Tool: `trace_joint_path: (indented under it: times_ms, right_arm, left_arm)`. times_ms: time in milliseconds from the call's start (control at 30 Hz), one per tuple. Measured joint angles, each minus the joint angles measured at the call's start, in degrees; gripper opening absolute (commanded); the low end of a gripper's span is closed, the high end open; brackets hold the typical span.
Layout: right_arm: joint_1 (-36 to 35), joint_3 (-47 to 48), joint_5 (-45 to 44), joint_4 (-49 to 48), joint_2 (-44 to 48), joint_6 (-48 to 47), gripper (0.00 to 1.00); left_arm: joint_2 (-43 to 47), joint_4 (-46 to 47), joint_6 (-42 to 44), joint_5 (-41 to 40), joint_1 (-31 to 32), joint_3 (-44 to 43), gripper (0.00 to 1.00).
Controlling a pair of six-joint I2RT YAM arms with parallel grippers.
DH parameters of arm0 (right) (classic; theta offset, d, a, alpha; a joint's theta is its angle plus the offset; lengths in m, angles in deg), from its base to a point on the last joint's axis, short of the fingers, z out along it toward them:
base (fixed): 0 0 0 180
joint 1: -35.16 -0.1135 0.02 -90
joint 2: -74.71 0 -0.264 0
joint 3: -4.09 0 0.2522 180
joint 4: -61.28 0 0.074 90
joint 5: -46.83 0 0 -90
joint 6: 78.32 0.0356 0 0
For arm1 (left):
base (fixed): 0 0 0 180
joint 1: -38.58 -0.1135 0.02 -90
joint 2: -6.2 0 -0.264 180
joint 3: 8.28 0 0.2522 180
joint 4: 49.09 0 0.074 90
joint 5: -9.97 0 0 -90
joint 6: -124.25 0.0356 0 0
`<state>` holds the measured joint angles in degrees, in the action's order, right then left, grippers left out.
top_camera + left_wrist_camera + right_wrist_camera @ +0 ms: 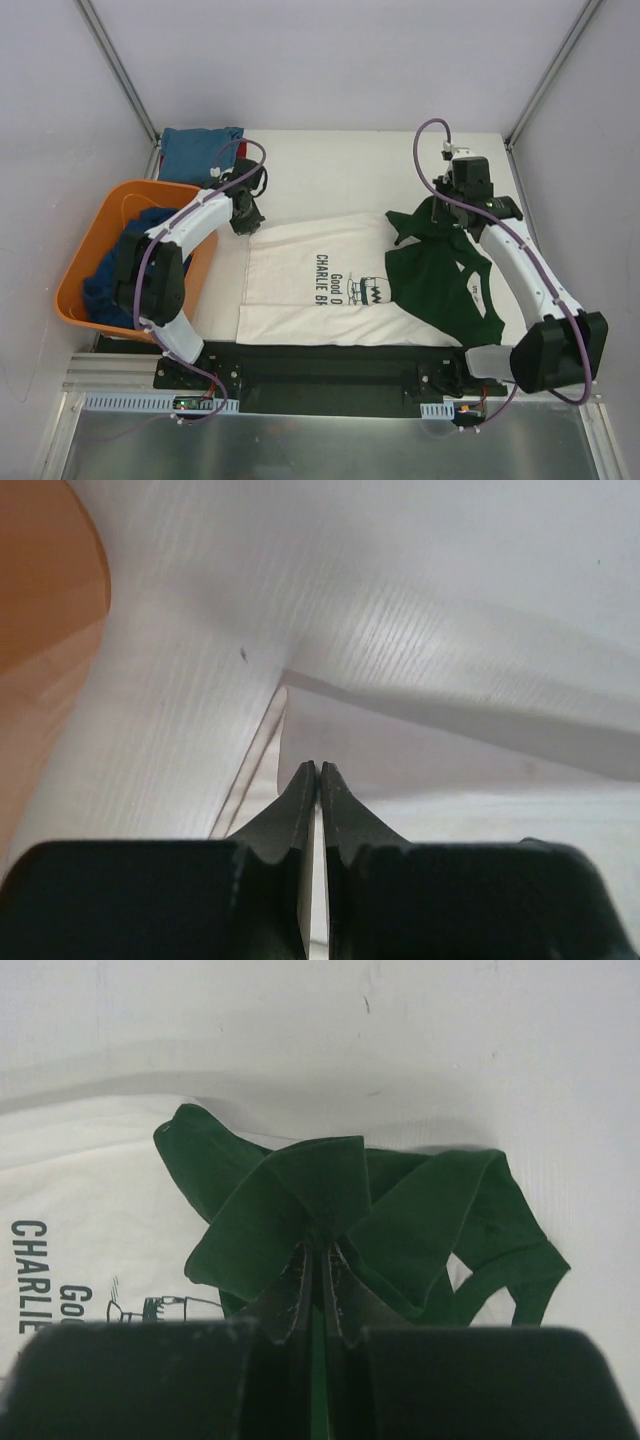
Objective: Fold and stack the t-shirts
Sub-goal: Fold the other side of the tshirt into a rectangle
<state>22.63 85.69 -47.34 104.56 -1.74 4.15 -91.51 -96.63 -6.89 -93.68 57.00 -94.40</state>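
The cream t-shirt (300,280) with black "Charlie Brown" print lies across the middle of the table with its far edge lifted, its dark green sleeves and collar (440,290) to the right. My left gripper (246,216) is at the shirt's far left corner. In the left wrist view it (318,767) is shut, with a thin edge of the cream cloth (450,750) between the fingers. My right gripper (450,205) is shut on a bunched green sleeve (300,1175), with the cream body (80,1180) to its left.
An orange basket (95,215) holding blue shirts (110,275) stands at the left edge, close to my left arm; its rim shows in the left wrist view (40,580). A folded blue shirt (200,148) lies at the back left. A black rail (330,360) runs along the near edge.
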Motion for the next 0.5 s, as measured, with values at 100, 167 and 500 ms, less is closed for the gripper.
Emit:
trace_joint_path:
  times_ms: [100,167,500]
  right_arm:
    - [0.0,-2.9,-1.1,2.1,4.7,0.8,0.01]
    - [0.0,-4.0,-1.6,4.2,6.9,1.2,0.01]
    - [0.0,-7.7,-5.7,16.9,17.3,3.1,0.02]
  left_arm:
    - [5.0,0.6,-0.2,-0.1,1.2,4.5,0.0]
    - [7.3,0.7,-0.2,-0.1,2.1,6.7,0.0]
    - [16.8,1.6,-0.3,-0.9,4.2,15.0,0.0]
